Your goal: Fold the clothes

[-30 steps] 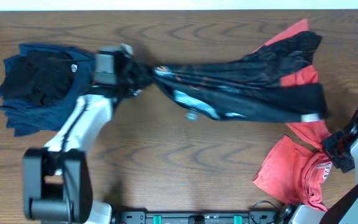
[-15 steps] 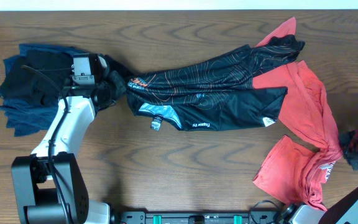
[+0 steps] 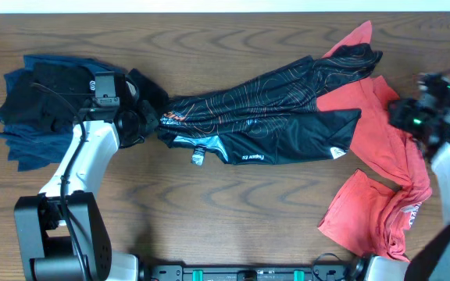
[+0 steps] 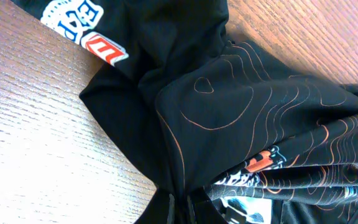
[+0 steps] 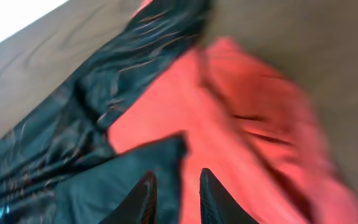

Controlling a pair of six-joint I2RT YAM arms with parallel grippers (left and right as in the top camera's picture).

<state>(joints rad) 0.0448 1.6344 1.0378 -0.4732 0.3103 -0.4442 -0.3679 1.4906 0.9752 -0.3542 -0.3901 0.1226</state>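
Broadly, the wooden table (image 3: 233, 203) is being used as the folding surface. Across its middle the black shirt (image 3: 272, 117) is being stretched out, seemingly so that it can be flattened. Thin orange contour lines and an orange logo are being shown on its twisted, rumpled cloth. Red clothes (image 3: 381, 125) are being left heaped under its right end, a navy pile (image 3: 37, 117) at far left. The shirt's left end is being pinched in the closed left gripper (image 4: 178, 208). The right gripper (image 5: 178, 193) is being held narrowly parted and empty above the shirt's edge.
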